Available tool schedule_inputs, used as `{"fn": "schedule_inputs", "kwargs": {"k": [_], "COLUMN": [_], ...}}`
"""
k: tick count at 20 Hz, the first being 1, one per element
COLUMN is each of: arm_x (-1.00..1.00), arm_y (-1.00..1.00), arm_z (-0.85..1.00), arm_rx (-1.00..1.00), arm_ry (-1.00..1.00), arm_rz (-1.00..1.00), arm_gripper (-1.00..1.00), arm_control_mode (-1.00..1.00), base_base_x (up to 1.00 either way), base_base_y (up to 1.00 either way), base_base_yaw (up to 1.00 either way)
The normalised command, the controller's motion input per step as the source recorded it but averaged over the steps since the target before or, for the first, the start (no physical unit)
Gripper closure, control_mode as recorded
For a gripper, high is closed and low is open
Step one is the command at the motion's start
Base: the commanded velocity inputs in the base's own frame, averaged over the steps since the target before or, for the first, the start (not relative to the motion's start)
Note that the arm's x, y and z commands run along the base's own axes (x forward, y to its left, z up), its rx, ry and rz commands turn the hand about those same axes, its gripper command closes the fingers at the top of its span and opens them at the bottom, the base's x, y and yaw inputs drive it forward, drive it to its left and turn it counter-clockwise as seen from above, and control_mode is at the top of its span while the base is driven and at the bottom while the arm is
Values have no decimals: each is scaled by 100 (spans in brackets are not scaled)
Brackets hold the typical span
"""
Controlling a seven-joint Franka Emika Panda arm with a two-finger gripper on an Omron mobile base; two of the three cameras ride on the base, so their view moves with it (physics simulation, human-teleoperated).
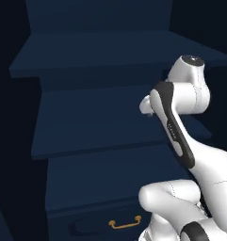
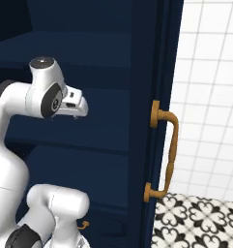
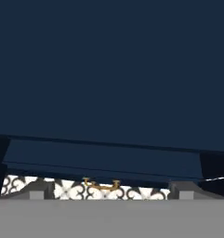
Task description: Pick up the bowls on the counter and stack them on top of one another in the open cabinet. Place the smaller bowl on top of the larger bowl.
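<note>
Hand view, gripper (image 3: pixel 108 193) fingers spread wide, empty, navy cabinet (image 3: pixel 111 69) shelf filling frame, brass drawer pull (image 3: pixel 101 185) bottom center.

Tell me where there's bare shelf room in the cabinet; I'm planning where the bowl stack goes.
The open cabinet's middle shelf lies bare left of the arm; the upper shelf looks bare too. Tightest near the gripper, by the door.

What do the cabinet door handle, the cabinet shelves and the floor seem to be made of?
The curved door handle looks like brushed brass: warm golden, softly shaded. The cabinet shelves look like navy painted wood or laminate: flat, matte, no grain visible. The floor looks like patterned ceramic tile: a repeating black-and-white motif, though the render leaves that open.
</note>
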Motion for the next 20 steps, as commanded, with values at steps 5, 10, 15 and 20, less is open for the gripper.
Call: {"fn": "schedule_inputs", "kwargs": {"k": [5, 10, 15, 20], "arm_x": [-26, 0, 0, 0], "arm_y": [0, 0, 0, 0], "arm_z": [0, 0, 0, 0], "arm_rx": [0, 0, 0, 0], "arm_ry": [-18, 0, 0, 0], "arm_rz": [0, 0, 0, 0], "arm_gripper": [-100, -100, -100, -100], "arm_control_mode": [-100, 100, 100, 100], "base_base_x": [0, -66, -100, -97], "base_base_y": [0, 9, 0, 25], "base_base_yaw": [0, 11, 25, 42]}}
